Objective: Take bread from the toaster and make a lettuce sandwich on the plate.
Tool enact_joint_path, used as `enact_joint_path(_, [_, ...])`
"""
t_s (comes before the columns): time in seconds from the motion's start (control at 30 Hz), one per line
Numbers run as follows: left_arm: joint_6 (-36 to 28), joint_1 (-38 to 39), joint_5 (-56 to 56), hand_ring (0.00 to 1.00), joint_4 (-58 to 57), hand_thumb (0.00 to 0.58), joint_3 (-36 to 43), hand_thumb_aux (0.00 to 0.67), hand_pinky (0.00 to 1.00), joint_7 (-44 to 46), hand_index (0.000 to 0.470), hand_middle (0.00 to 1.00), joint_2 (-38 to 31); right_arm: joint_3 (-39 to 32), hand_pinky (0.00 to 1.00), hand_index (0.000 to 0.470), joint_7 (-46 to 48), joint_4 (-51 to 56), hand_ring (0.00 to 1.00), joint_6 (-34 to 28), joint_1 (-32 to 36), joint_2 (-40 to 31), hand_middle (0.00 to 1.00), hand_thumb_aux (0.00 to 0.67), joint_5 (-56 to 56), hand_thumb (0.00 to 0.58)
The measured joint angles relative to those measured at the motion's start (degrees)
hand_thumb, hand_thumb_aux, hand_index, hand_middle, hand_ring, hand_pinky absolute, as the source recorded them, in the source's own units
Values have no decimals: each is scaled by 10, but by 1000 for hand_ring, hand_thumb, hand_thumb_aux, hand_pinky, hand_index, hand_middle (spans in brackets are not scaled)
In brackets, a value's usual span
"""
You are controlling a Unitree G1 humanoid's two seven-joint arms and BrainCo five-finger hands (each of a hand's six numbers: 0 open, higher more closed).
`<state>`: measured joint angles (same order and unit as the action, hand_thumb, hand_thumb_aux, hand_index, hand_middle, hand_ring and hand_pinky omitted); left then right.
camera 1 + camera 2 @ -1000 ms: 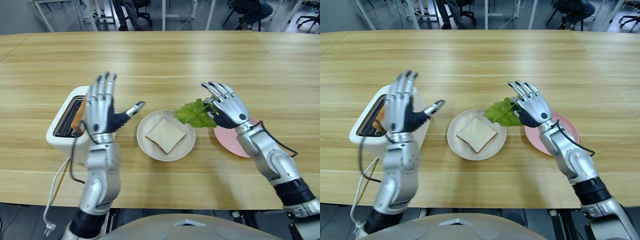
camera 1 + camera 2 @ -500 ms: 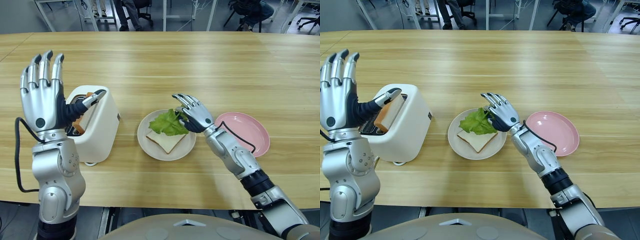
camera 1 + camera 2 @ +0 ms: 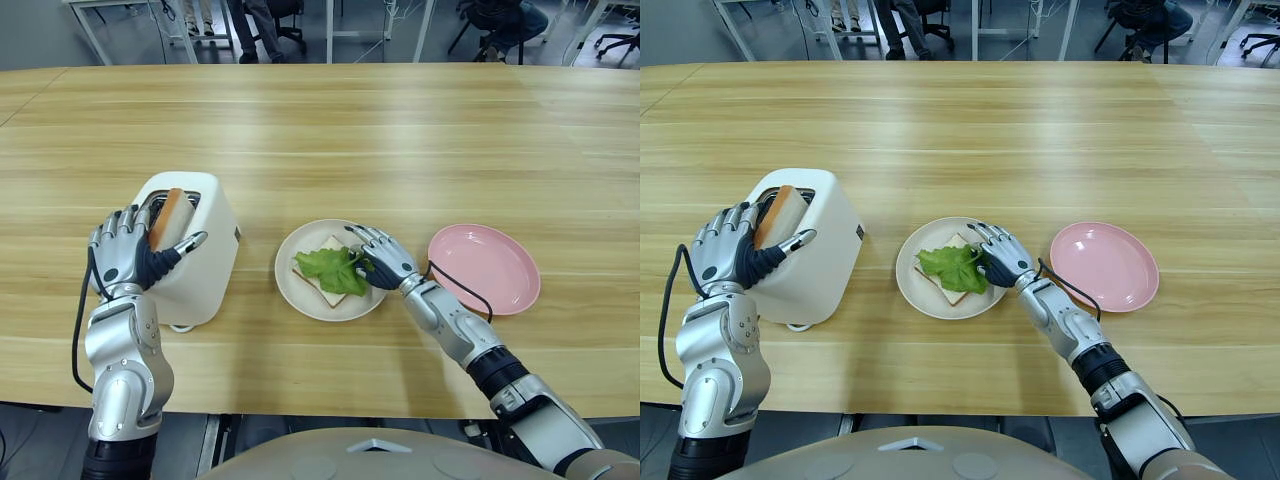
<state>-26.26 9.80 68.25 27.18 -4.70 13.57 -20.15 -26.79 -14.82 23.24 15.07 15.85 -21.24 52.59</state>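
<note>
A lettuce leaf (image 3: 329, 270) is laid over a bread slice (image 3: 326, 296) on the white plate (image 3: 300, 302), its right edge pinched at the fingertips of the right hand (image 3: 386, 269), which is held low over the plate's rim. A second slice (image 3: 170, 216) is seen standing out of the toaster (image 3: 205, 262), with the left hand (image 3: 128, 257) set against it at the slot; the slice is not yet gripped. A pink plate (image 3: 497, 270) lies just beside the white one on the table (image 3: 340, 130).

The leaf is judged limp and very light, so it may cling to the fingers on release. The toast is judged light, stiff and crumbly. It is best taken by its raised top edge, its flat faces pressed gently, and drawn straight up so that the toaster is not dragged along.
</note>
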Motion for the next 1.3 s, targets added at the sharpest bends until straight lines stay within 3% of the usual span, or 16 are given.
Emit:
enact_joint_path(0.1, [3, -4, -13, 31, 0, 580, -3, 670, 31, -9, 460, 31, 1, -5, 0, 0, -7, -12, 0, -6, -8, 0, 0, 0, 5, 0])
enact_joint_path(0.13, [4, -6, -19, 275, 1, 580, -4, 670, 275, -15, 460, 275, 1, -5, 0, 0, -7, -21, 0, -8, -13, 0, 0, 0, 5, 0])
enact_joint_path(0.17, [5, -7, -25, 412, 4, 580, -6, 670, 412, -20, 460, 412, 2, -5, 0, 0, -7, -30, 0, -9, -17, -1, 0, 0, 5, 0])
enact_joint_path(0.2, [8, -7, -31, 412, 6, 580, -7, 670, 412, -26, 460, 412, 2, -5, 0, 0, -7, -43, 0, -12, -23, -2, 0, 0, 6, 0])
enact_joint_path(0.23, [10, -6, -36, 588, 7, 580, -8, 670, 588, -31, 460, 588, 2, -5, 0, 0, -7, -53, 0, -13, -25, -3, 0, 0, 6, 0])
enact_joint_path(0.27, [12, -7, -42, 1000, 9, 580, -11, 670, 1000, -35, 460, 1000, 1, -5, 0, 0, -7, -67, 0, -16, -28, -5, 0, 0, 7, 0])
enact_joint_path(0.77, [82, -71, -142, 1000, 62, 580, -78, 670, 1000, -130, 460, 1000, 1, -3, 0, 0, -7, -175, 0, -57, -52, -33, 0, 0, 50, 0])
enact_joint_path(1.0, [126, -137, -202, 1000, 131, 580, -102, 670, 1000, -150, 460, 1000, -8, 46, 0, 0, -70, -224, 0, -42, -78, -51, 0, 0, 41, 0])
enact_joint_path(1.13, [130, -187, -298, 1000, 179, 580, -70, 670, 1000, -111, 460, 1000, 39, 97, 0, 0, -140, -261, 0, -9, -103, -75, 0, 0, 26, 0])
enact_joint_path(1.3, [115, -185, -393, 1000, 157, 580, 26, 670, 1000, -33, 460, 1000, 80, 143, 0, 0, -221, -320, 0, 55, -165, -117, 0, 0, 26, 0])
